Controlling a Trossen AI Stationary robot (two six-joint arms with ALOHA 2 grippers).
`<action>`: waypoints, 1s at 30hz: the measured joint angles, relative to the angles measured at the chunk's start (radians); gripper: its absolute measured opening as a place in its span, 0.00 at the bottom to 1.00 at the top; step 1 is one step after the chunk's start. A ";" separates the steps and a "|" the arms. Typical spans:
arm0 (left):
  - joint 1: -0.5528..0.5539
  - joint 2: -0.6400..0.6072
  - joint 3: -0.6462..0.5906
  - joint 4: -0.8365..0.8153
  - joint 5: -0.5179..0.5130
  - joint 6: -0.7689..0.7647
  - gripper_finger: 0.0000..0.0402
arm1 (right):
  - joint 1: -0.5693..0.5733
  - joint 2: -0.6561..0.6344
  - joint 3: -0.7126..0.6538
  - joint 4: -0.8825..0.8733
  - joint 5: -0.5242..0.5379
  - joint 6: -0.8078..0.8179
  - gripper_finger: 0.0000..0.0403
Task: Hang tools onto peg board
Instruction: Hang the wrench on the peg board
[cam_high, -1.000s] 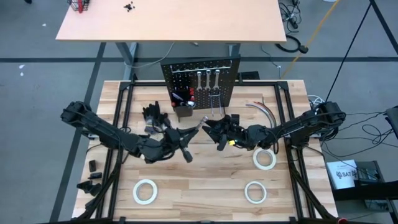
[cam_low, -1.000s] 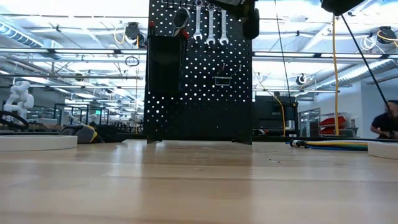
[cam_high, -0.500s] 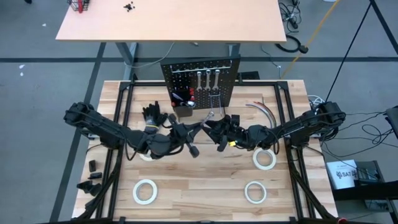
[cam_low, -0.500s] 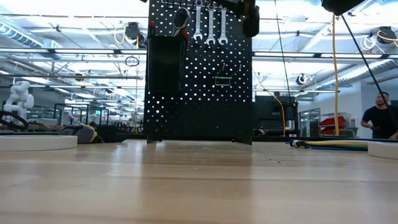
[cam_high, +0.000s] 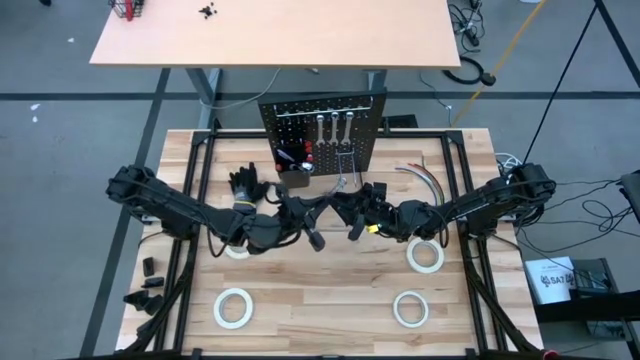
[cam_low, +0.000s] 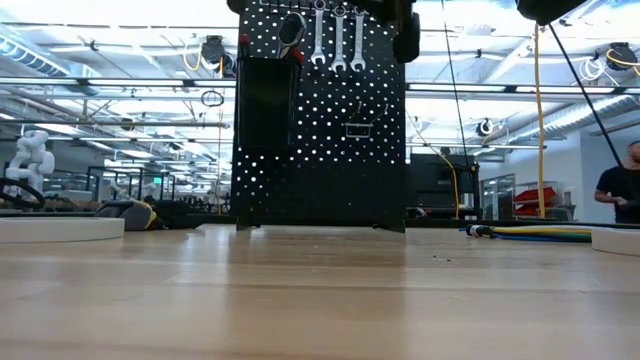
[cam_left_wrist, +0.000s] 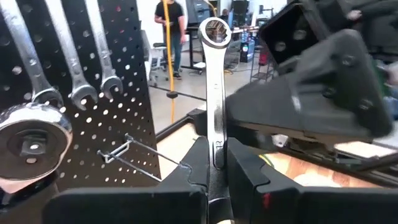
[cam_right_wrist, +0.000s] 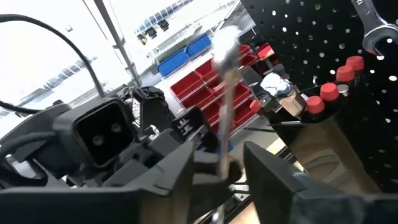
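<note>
Before the peg board (cam_left_wrist: 68, 93), left hand (cam_left_wrist: 214, 163) clenches an upright wrench (cam_left_wrist: 214, 93); right hand (cam_right_wrist: 214, 163) spread around it.

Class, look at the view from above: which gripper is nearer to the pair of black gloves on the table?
Left. The left gripper, shut on a silver wrench, sits just beside the black gloves. The right gripper lies farther off, beyond the left one, below the peg board.

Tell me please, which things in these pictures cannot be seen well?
- Right gripper, right wrist view: the wrench between its fingers is blurred; contact unclear.
- Wrench tip, high view: too small, lost among both dark arms.
- Low view: both grippers cut off by the top edge above the peg board.
</note>
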 joint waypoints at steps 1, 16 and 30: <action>0.004 0.000 0.000 0.000 0.001 -0.011 0.06 | 0.000 0.000 0.000 0.000 0.000 0.000 0.30; 0.037 0.000 0.000 -0.005 0.075 -0.037 0.06 | -0.011 0.000 0.000 -0.020 0.056 0.002 0.02; 0.023 -0.097 0.000 -0.182 0.097 -0.093 0.33 | -0.013 -0.067 0.000 -0.130 0.045 -0.048 0.01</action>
